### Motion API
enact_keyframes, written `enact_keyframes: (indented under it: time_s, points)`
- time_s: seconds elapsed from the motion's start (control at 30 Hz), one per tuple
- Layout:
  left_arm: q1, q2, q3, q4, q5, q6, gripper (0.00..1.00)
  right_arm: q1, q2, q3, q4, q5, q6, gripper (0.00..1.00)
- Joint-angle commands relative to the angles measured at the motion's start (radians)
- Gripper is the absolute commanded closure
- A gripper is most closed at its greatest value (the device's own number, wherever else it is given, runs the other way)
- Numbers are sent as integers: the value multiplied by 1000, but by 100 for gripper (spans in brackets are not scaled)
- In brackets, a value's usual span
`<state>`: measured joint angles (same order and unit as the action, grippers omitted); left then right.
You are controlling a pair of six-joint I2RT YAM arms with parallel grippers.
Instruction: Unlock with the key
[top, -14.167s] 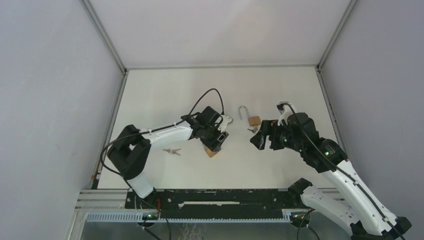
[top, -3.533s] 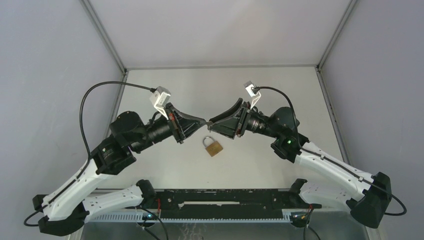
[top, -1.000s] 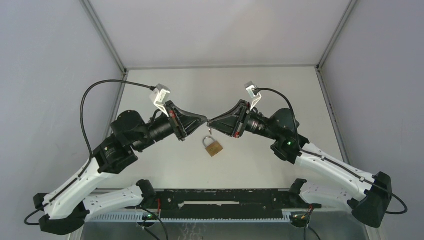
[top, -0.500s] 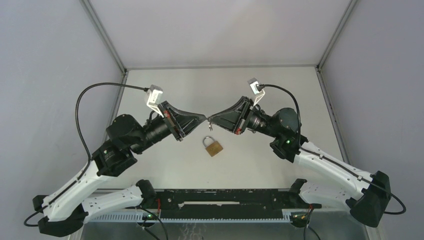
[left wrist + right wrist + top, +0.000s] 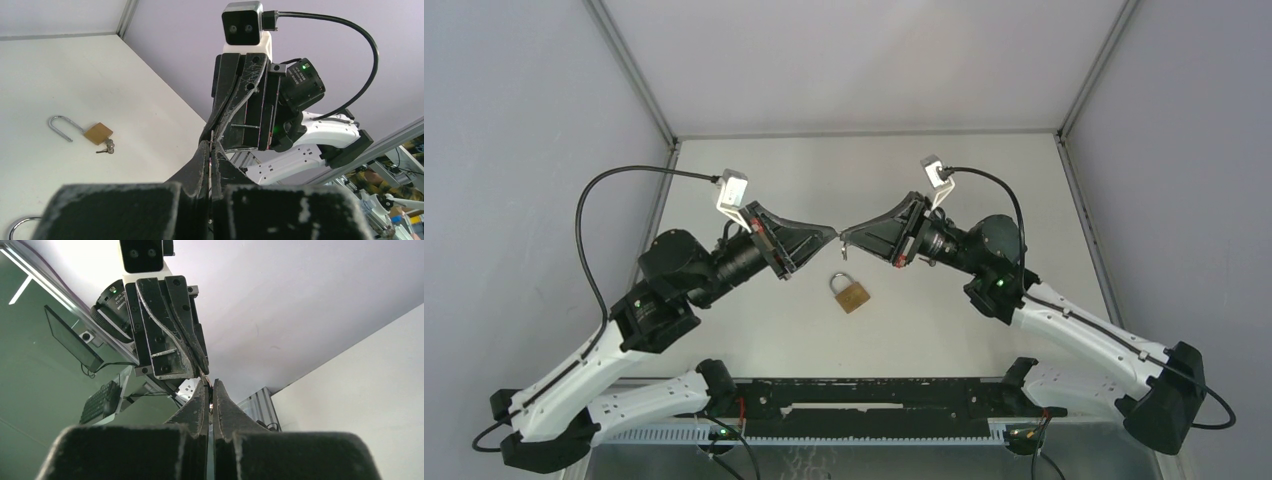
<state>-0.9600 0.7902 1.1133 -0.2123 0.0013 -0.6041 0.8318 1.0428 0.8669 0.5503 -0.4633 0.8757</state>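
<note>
White table (image 5: pixel 754 190) bears padlock (image 5: pixel 851 293) — above, left fingers (image 5: pixel 809 238) meet right fingers (image 5: pixel 874 232), both shut.

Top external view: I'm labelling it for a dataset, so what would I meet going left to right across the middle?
left wrist camera → left fingers → right fingers → right wrist camera. The padlock lies under where the tips meet, so I leave it out.

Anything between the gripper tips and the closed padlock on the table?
Yes, a small metal key hangs down from where the tips meet. The left gripper and right gripper meet tip to tip, both shut, raised over the table. The padlock lies just nearer the arm bases, with the key and open space between it and the tips.
</note>
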Motion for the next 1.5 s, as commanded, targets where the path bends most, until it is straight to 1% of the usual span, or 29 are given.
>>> enact_keyframes:
  time_s: [0.0,0.03,0.1,0.2,0.27,0.33,0.4,0.47,0.57,0.7,0.8,0.87,1.0,1.2,1.47]
  points:
    - [2,2,-14,-12,-70,-4,100,17,-62,40,-20,-14,-34,100]
    - [2,1,-12,-24,-78,-3,99,18,-74,40,-53,-5,-50,100]
    - [3,-8,-9,-49,-99,4,90,21,-105,40,-150,40,-85,100]
    - [3,-27,-10,-90,-131,27,63,22,-158,40,-322,120,-142,100]
    - [4,-41,-13,-123,-154,48,47,21,-189,40,-440,169,-179,100]
    - [4,-59,-19,-172,-183,74,35,13,-214,40,-557,211,-212,100]
    - [6,-71,-27,-214,-216,101,27,-3,-237,39,-648,239,-235,100]
    - [5,-74,-39,-255,-249,130,21,-20,-260,38,-720,263,-262,100]
    - [7,-54,-63,-312,-307,174,18,-51,-293,30,-813,322,-294,100]
    - [18,22,-82,-376,-351,198,16,-98,-335,18,-948,431,-319,100]
    - [41,100,-87,-401,-337,203,13,-123,-354,15,-1045,507,-331,100]
    - [62,151,-100,-397,-312,210,13,-137,-369,6,-1085,527,-335,100]
    - [96,261,-128,-362,-242,232,12,-149,-417,-30,-1118,524,-340,100]
    - [100,434,-118,-296,-166,262,12,-154,-459,-68,-1141,526,-352,100]
    - [116,683,-21,-268,-93,309,13,-162,-462,-71,-1156,520,-372,100]
